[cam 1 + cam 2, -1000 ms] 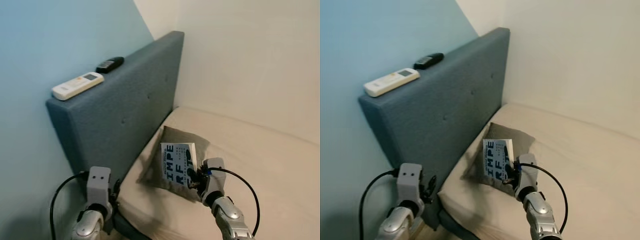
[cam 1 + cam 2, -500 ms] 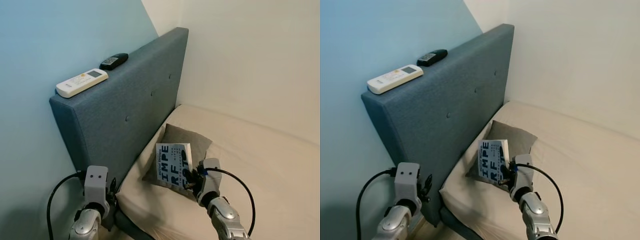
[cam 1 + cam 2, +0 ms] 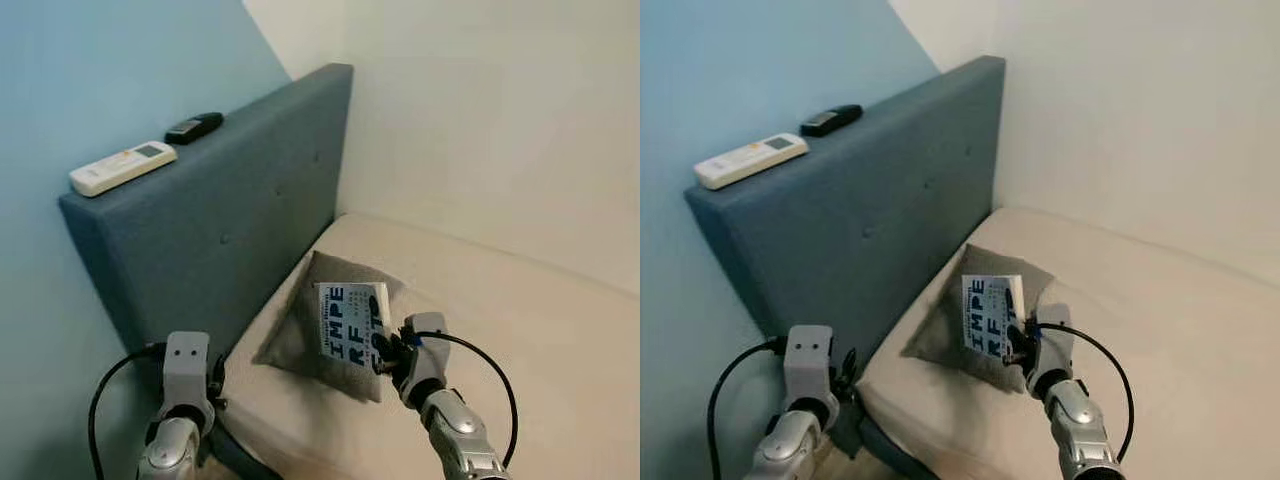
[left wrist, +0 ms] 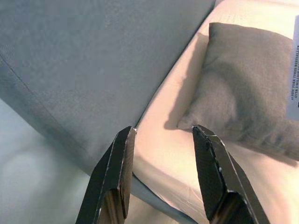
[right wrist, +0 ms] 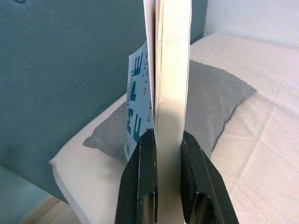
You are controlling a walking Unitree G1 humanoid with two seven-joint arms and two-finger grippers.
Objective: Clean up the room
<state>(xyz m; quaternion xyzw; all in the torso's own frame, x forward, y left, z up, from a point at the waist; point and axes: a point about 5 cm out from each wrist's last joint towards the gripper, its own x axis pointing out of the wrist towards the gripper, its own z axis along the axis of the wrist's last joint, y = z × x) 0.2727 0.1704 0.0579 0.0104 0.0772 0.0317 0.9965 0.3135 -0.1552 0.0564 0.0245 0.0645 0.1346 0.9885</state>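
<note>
Open mattress (image 3: pixel 520 310) beyond and beside the right jaws; grey pillow (image 3: pixel 310 325) just behind the clamped book (image 3: pixel 350 322); padded headboard (image 3: pixel 220 220) walling off the left jaws' far side.

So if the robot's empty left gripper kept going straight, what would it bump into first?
Probably the edge of the mattress. The open left gripper points at the bare sheet between the blue headboard and the grey pillow, though depth is hard to judge.
</note>
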